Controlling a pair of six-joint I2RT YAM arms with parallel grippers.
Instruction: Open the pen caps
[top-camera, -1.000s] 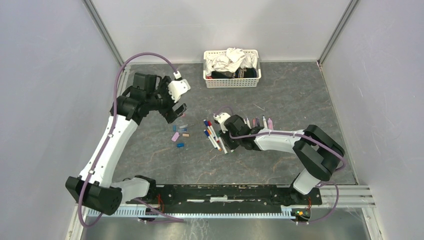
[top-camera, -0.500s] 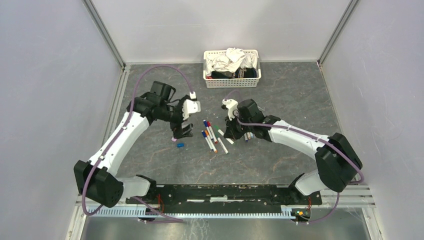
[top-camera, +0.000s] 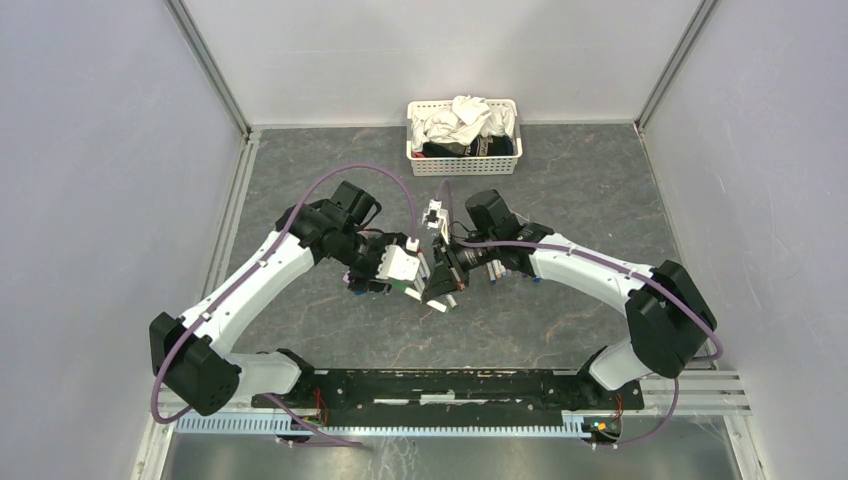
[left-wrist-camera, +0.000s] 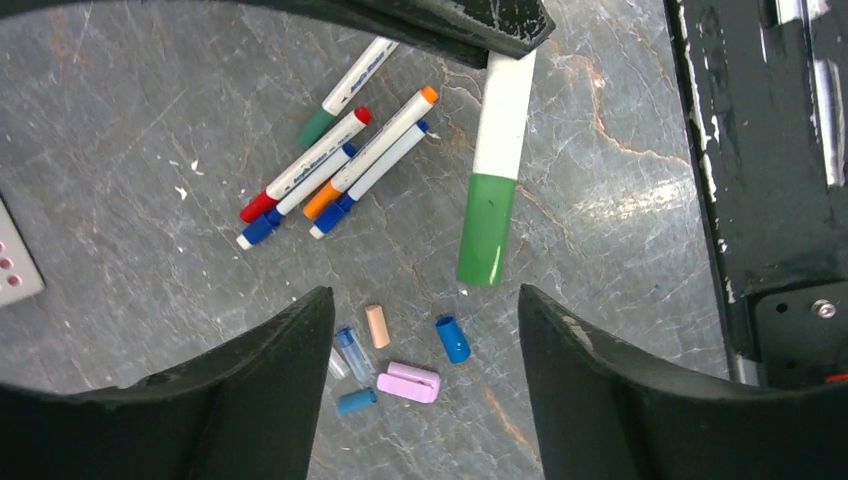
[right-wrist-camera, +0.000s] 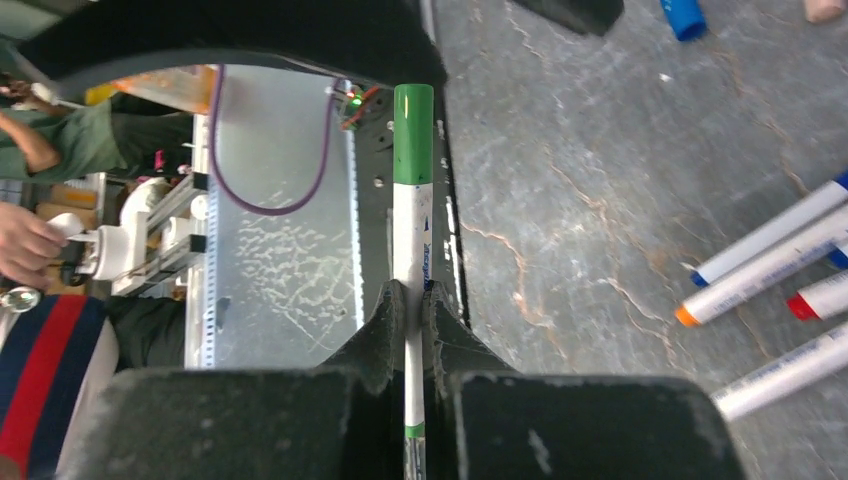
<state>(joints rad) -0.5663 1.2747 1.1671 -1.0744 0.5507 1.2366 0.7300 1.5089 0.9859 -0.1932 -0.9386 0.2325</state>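
Right fingers (right-wrist-camera: 388, 335): pinched slim white plastic pen (right-wrist-camera: 411, 240) by its barrel.
Left fingers (left-wrist-camera: 270, 390): spread wide; pen's green plastic cap (left-wrist-camera: 487, 228) sat just ahead of their gap.
Loose coloured caps (left-wrist-camera: 408, 382): lay on grey worktop (left-wrist-camera: 600, 200) near held pen's cap.

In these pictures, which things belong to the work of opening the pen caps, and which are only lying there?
Belong to the job:
- green-capped pen, held in the shut right gripper
- left gripper, open, above the loose caps
- other pens, lying flat

Only lying about:
- white basket
- cloths in it
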